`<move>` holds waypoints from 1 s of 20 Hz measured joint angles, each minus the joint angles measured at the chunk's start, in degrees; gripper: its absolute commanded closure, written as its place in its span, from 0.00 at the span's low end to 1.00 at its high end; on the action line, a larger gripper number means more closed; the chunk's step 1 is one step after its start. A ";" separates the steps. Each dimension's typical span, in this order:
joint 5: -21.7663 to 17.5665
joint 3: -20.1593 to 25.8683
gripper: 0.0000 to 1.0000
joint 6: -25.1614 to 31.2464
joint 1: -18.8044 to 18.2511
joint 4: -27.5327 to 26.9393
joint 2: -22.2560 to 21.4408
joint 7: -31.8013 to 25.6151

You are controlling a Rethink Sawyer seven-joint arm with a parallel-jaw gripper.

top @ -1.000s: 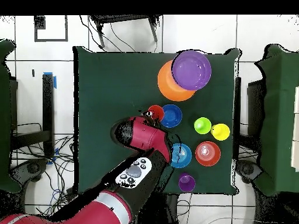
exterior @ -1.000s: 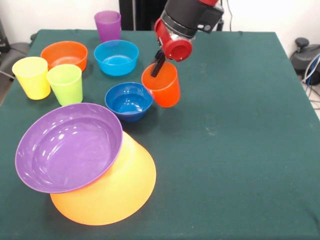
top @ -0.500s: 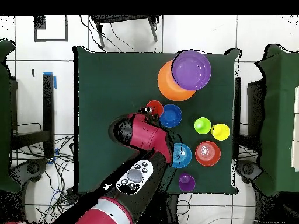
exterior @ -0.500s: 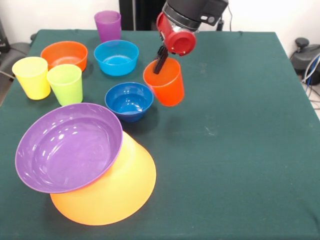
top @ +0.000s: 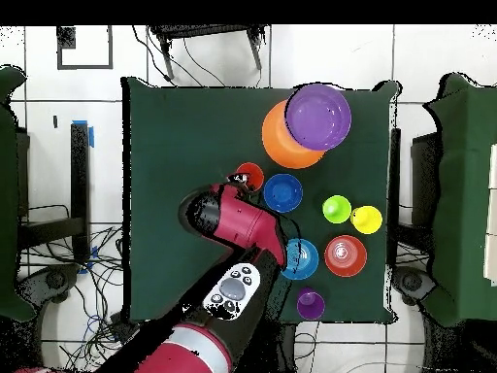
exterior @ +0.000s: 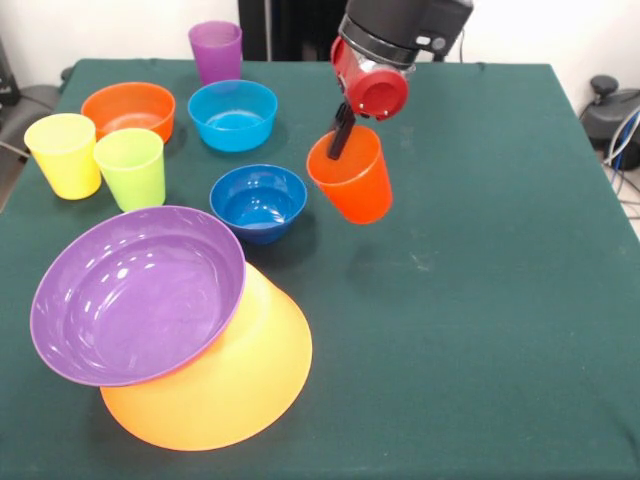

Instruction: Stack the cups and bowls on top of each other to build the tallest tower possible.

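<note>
Orange-red cup (exterior: 352, 187) shifted right, smooth, tapered, gripper (exterior: 342, 132) pinching rim

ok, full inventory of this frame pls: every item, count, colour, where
Cups: 4. Orange-red cup held tilted above the table, right of the dark blue bowl; yellow cup and lime green cup side by side at left; purple cup at the far edge.
Bowls: 5. Orange bowl and light blue bowl at the back; dark blue bowl mid-table; purple bowl resting tilted on the upturned yellow-orange bowl, front left.
Table: 1, dark green.
Tool: 1, black, shut on the orange-red cup's rim.
Arm: 1, red and black.
</note>
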 measured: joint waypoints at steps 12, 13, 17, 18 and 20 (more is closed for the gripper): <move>1.73 1.87 1.00 -5.97 -0.34 -0.02 5.01 0.00; 1.79 1.87 1.00 -6.20 -0.23 -0.02 5.43 0.00; 1.79 2.00 0.00 -6.88 -0.47 0.00 5.89 -0.01; 1.79 2.00 0.00 -6.93 -0.50 0.00 5.91 -0.01; 1.77 2.00 0.00 -6.95 -0.47 0.01 5.99 -0.01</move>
